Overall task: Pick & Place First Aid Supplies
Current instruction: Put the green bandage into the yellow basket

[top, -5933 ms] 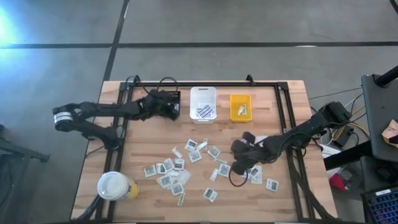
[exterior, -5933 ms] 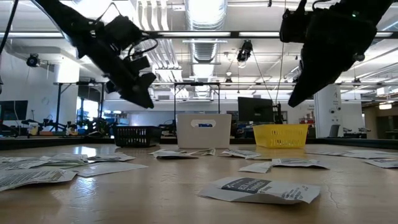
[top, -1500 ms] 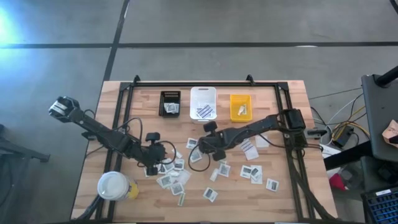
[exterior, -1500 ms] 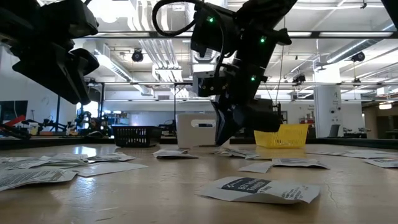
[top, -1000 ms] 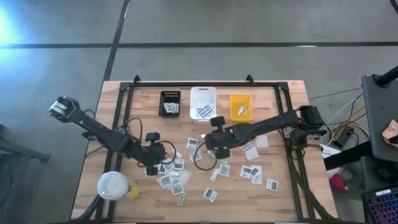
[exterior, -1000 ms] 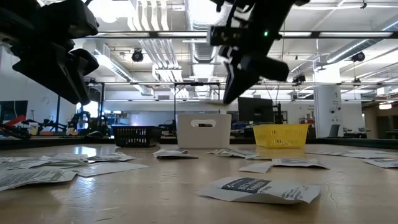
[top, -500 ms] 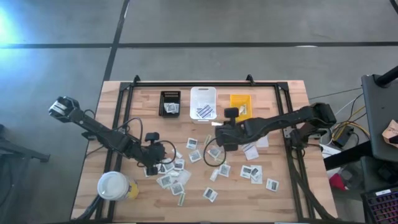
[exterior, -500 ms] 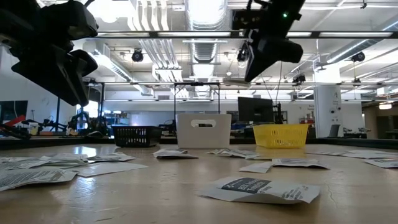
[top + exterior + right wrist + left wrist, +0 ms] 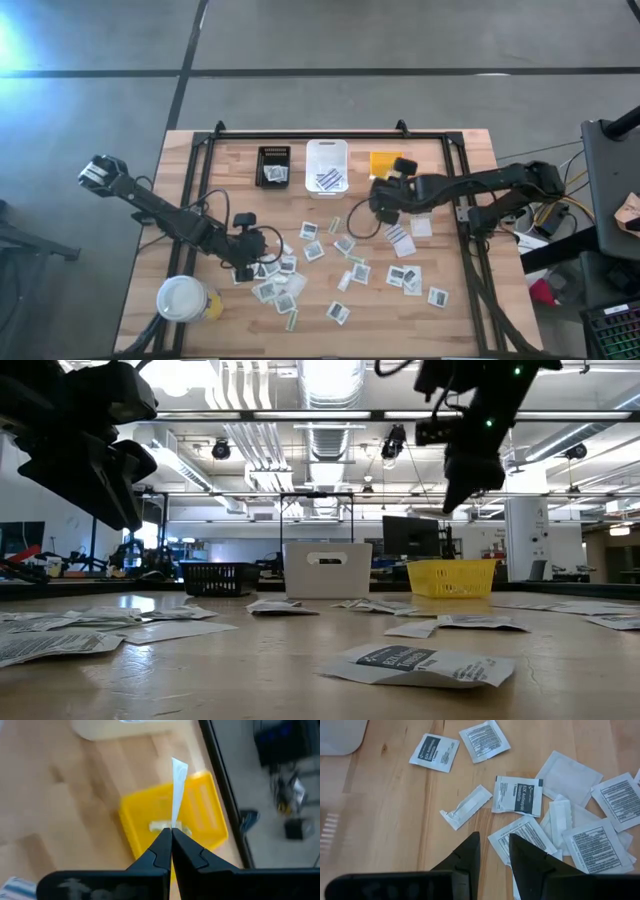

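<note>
The big wooden table holds many small flat paper packets, spread over its middle. Near one corner stands a large cup with a white lid. At the far edge sit three little bins in a row: a black bin, a white bin and a yellow bin.

The right gripper hangs above the yellow bin. Its fingers are pressed together on a thin pale paper strip, which sticks straight out from the tips.

The left gripper hangs low over the pile of packets. Its fingers stand a little apart, with nothing between them, right by a white packet with printed words.
</note>
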You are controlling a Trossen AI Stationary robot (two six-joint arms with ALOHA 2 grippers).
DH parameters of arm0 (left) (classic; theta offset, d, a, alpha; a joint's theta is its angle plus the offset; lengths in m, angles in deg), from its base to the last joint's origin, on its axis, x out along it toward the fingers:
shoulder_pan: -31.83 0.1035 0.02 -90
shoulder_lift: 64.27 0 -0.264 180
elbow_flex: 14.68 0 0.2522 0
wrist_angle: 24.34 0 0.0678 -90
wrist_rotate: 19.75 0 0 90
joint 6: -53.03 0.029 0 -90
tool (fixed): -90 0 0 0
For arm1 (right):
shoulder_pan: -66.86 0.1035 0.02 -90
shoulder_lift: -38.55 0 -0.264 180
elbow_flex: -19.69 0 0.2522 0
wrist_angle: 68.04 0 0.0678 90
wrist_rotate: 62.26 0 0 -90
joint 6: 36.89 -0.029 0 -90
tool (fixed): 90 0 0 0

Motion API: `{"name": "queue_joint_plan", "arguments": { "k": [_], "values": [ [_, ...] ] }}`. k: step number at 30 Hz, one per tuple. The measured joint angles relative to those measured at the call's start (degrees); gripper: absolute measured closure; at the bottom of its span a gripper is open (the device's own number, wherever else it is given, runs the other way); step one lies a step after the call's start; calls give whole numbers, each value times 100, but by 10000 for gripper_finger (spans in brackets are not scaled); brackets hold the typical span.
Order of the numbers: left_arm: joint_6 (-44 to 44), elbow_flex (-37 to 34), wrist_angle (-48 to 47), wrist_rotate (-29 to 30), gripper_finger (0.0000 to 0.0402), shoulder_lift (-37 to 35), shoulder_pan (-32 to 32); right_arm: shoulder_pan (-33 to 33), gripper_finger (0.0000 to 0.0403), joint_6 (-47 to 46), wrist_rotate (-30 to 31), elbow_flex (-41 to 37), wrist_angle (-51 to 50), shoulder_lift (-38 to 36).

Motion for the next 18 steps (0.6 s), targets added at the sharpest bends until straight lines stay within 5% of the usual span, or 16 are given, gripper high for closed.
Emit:
{"name": "queue_joint_plan", "arguments": {
  "k": [18],
  "values": [
    [-7,0,5,2,305,0,2,-1802,394,-732,-1610,-875,1487,-133]
  ]
}}
